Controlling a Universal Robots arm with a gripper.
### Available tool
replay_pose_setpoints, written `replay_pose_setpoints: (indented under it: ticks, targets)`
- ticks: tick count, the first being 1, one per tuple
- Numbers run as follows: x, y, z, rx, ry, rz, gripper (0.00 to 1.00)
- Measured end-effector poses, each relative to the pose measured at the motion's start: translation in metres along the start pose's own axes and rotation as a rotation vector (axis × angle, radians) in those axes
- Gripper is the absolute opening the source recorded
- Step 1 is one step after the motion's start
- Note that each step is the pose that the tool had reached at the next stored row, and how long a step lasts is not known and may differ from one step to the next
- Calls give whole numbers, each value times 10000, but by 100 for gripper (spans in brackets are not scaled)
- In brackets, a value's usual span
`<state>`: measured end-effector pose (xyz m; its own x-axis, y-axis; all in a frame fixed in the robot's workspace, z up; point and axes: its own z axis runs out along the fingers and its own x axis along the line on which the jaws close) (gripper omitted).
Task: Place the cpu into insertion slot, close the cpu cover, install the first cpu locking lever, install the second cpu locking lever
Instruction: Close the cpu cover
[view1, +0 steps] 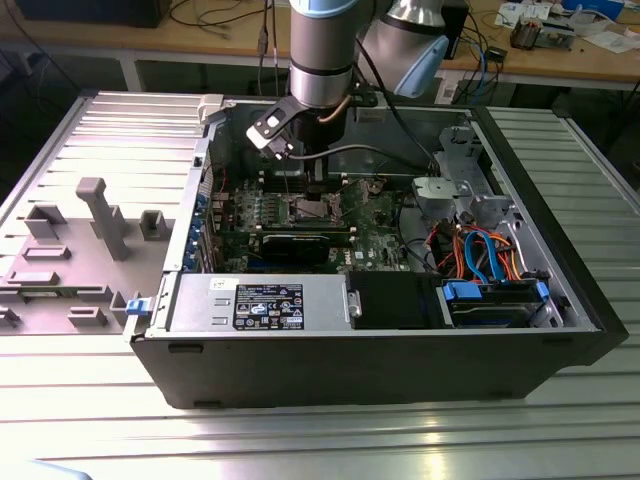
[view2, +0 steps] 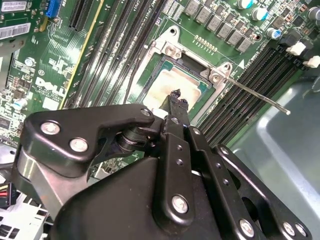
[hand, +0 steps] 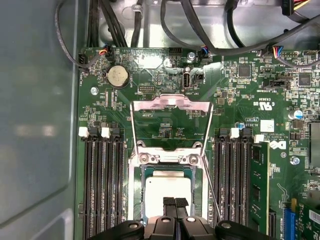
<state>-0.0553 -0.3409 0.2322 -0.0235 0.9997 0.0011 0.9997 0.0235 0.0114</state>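
Two black fingers (hand: 169, 206) of the claw (hand: 175, 202) are pressed together, narrow, with nothing between them that I can see. In both wrist views their tips (view2: 176, 96) hang right over the cpu (hand: 167, 186), near the edge of it farthest from the hinge; I cannot tell whether they touch its top. The cpu (view2: 172, 82) lies flat and already seated inside the insertion slot (hand: 134, 195), pale grey face up, square to the metal rim.

Just past the cpu, I see the cpu cover (hand: 170, 104) swung open on its hinge, standing up from the board so the green motherboard (hand: 235, 100) shows through its big square opening. One thin locking lever (hand: 211, 192) is unlatched beside the slot; in the second wrist view it angles out (view2: 255, 96) over the long black memory slots (view2: 250, 65). More memory slots (hand: 102, 185) flank the socket on the other side.

In the exterior view the arm (view1: 322, 50) reaches straight down into the open computer case (view1: 400, 340), above the slot (view1: 308, 208) at the board's middle. The case lies on its side on the ribbed metal counter (view1: 300, 440).
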Motion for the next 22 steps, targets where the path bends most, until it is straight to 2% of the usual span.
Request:
replay_pose_setpoints:
  ticks: [7, 10, 22]
  targets:
    - [0, 1, -82, 0, 3, -122, 11]
    - [0, 2, -142, 0, 2, -142, 11]
    - [0, 3, -281, 0, 3, -205, 11]
